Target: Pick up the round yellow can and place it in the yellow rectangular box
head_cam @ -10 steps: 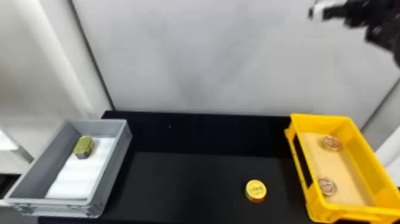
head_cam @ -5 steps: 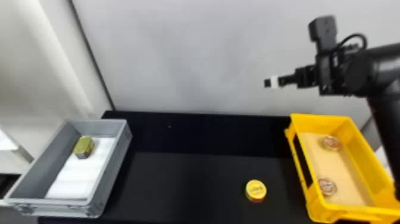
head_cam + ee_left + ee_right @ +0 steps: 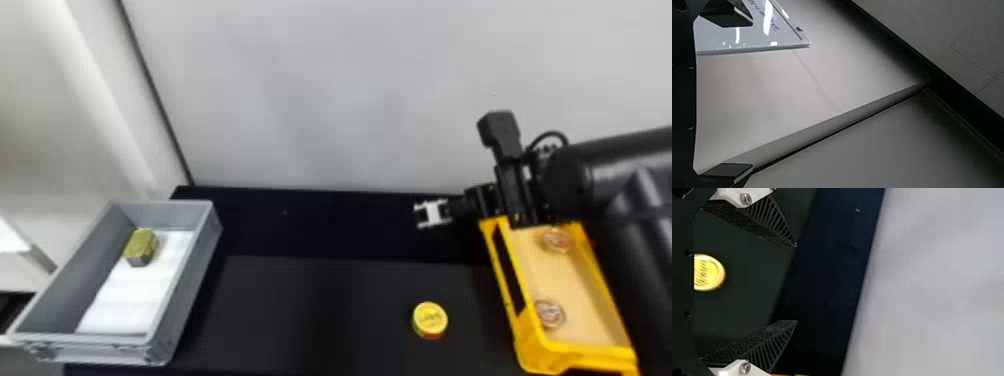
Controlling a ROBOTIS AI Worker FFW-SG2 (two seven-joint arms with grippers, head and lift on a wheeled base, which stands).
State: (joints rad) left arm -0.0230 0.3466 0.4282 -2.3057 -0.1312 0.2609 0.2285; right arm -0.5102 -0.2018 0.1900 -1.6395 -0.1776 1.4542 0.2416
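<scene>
The round yellow can [image 3: 430,319] stands on the black table, left of the yellow rectangular box [image 3: 520,345]. My right gripper [image 3: 425,215] is above the back part of the table, just left of the box's far end and farther back than the can. In the right wrist view my right gripper [image 3: 796,284] is open with nothing between its fingertips, and the yellow can [image 3: 709,272] lies beyond it, partly covered by the gripper's body. My left gripper [image 3: 750,94] stands open and holds nothing, away from the table.
Two small round tins [image 3: 550,313] lie inside the yellow box. At the left stands a grey box [image 3: 182,295] holding a white sheet and a gold-green block [image 3: 141,247]. A pale wall [image 3: 325,100] rises behind the table. The right arm passes over the yellow box's right side.
My right arm has come down and leftward from the upper right, and its gripper is now well above the back of the table. The can and boxes have not moved.
</scene>
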